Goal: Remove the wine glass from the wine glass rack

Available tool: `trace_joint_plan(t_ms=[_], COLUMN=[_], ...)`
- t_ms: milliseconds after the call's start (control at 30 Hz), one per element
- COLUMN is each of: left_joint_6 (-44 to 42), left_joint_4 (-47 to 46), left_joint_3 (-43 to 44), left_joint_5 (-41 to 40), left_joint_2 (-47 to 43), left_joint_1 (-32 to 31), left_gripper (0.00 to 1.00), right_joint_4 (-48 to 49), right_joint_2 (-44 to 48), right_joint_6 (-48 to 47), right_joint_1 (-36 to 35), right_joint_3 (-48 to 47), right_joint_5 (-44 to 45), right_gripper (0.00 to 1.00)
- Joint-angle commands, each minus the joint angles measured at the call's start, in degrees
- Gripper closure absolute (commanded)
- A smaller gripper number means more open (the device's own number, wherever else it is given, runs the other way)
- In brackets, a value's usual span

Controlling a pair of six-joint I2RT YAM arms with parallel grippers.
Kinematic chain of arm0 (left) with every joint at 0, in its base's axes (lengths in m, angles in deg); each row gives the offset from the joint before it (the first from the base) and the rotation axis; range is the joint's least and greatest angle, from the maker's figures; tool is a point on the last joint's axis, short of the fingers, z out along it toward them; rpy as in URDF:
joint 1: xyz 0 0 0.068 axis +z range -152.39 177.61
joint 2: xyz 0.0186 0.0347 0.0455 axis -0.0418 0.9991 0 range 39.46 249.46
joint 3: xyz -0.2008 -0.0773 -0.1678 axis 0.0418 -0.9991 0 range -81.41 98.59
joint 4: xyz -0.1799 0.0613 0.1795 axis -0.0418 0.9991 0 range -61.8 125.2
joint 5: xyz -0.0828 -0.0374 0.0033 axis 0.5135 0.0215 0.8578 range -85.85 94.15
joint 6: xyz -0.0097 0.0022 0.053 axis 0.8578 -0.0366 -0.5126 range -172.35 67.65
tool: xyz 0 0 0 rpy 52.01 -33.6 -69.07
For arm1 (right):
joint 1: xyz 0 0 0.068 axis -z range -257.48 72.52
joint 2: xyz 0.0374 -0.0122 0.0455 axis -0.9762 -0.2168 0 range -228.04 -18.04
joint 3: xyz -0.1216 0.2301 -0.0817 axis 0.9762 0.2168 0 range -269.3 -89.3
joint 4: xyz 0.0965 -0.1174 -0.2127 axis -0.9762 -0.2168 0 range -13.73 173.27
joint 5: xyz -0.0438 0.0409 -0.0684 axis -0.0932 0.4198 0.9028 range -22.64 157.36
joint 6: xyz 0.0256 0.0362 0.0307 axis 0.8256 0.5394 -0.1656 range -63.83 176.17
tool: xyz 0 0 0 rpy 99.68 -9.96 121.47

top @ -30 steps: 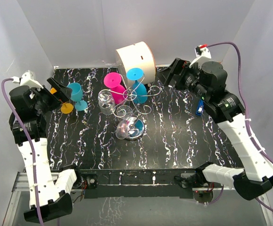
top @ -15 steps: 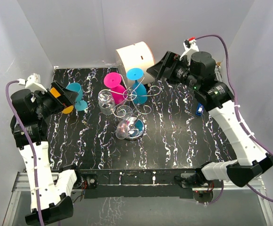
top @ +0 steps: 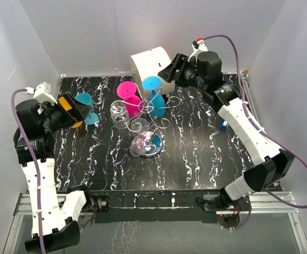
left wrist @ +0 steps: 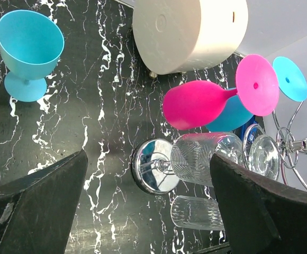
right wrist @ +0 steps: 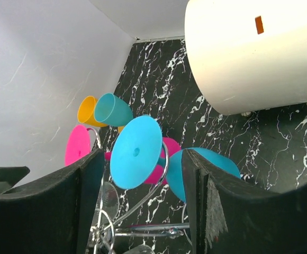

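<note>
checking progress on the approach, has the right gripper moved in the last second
Yes. The right gripper has swung left toward the white drum, nearing the wine glass rack.

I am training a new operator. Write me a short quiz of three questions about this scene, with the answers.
1. True or false: the right gripper is shut on a glass.
2. Which glass hanging on the wine glass rack is nearest to the right gripper? A. pink B. blue C. clear
3. Fill in: behind the rack, at the back of the table, stands a white ____.

Key:
1. False. It is open and holds nothing.
2. B, the blue wine glass.
3. drum.
</note>
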Motion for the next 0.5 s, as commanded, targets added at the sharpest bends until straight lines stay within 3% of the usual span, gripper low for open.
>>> trace_joint_plan(t_ms=[0, 167, 467], left_joint_6=[-0.7, -1.97, -5.37], left_joint_4=[1.04, 2.75, 6.77], left_joint_3=[0.19, 1.45, 4.48], left_joint_5=[-0.07, -2.45, -8.29], left_joint_2=[0.08, 1.26, 3.11], left_joint_1=[-0.93, -2.75, -6.19], left_gripper=[0.01, 0.01, 0.01], right_joint_4=[4.6, 3.61, 3.3], right_joint_2=[-2.1, -5.75, -9.51], right_joint_6=[0.06, 1.52, 5.13], right_joint_1=[0.35, 0.76, 2.16], right_joint_3=[-4.53, -6.43, -7.64], right_joint_5=[0.0, -4.03, -10.21], right_gripper=[0.41, 0.38, 0.49])
